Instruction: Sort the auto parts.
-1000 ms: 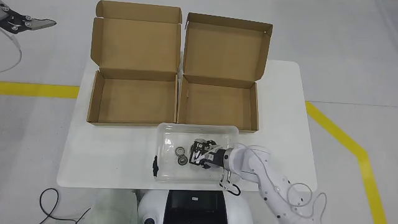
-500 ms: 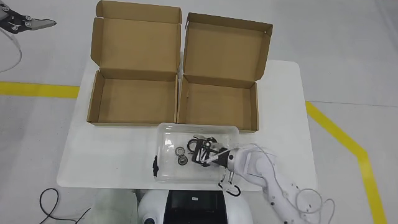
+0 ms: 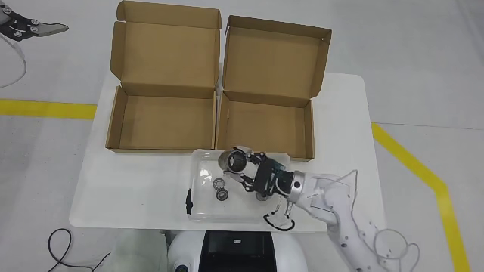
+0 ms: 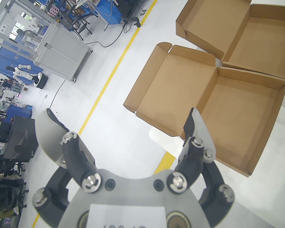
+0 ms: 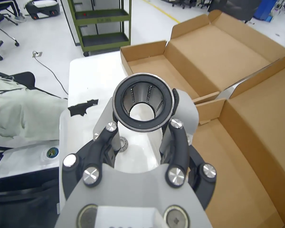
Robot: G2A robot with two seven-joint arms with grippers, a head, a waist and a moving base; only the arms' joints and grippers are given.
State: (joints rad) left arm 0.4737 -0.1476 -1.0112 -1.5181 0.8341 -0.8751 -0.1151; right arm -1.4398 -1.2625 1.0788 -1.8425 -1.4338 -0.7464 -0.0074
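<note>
My right gripper is shut on a steel cylindrical bearing with a black end ring, held above the far edge of the clear plastic tray. The bearing has a finger on each side of it. Two small round bearings lie in the tray, and a third small round part is partly hidden below the gripper. Behind the tray two cardboard boxes stand with lids open, one left and one right. Off the table's far left my left gripper hangs open, holding nothing, high over the floor.
The white table has bare surface to the right of the boxes and left of the tray. A scrap of black tape sits at the tray's left edge. A yellow line runs across the floor around the table.
My right gripper has risen out of the tray with the cylindrical bearing and moved toward the tray's far edge. The left gripper has not moved.
</note>
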